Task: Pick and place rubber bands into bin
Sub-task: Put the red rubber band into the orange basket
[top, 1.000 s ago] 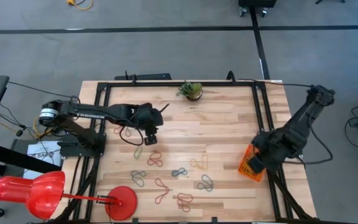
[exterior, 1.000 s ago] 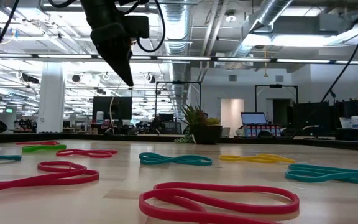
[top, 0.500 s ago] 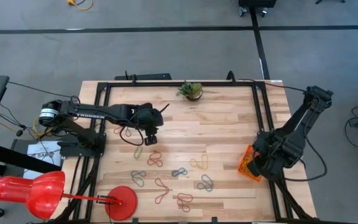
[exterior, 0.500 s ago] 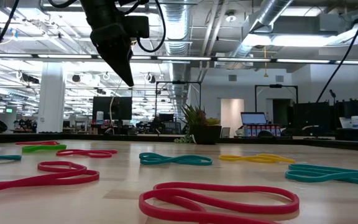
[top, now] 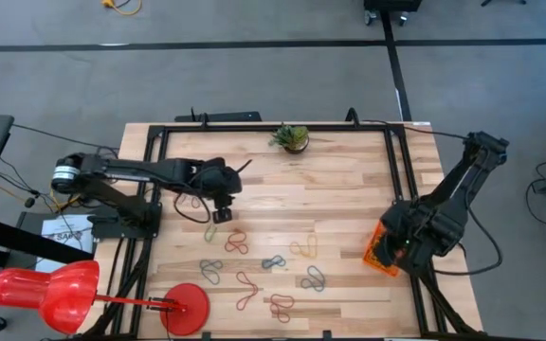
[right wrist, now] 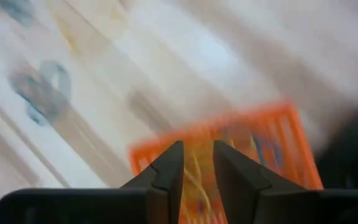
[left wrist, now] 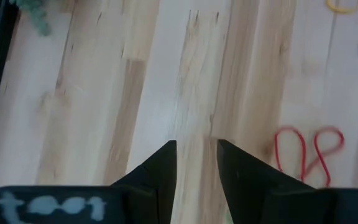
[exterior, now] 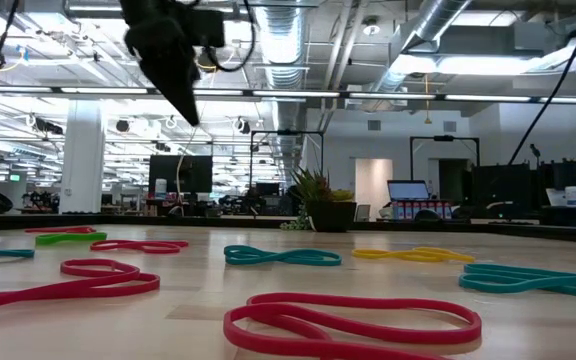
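One orange bin (top: 380,252); many scattered rubber bands (top: 273,262).

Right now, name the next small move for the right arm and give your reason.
Probably lift the right gripper clear of the bin and swing back toward the rubber bands in mid-table. Its fingers stand apart with nothing between them, directly over the orange bin, where yellow strands already lie, while many bands remain on the wood.
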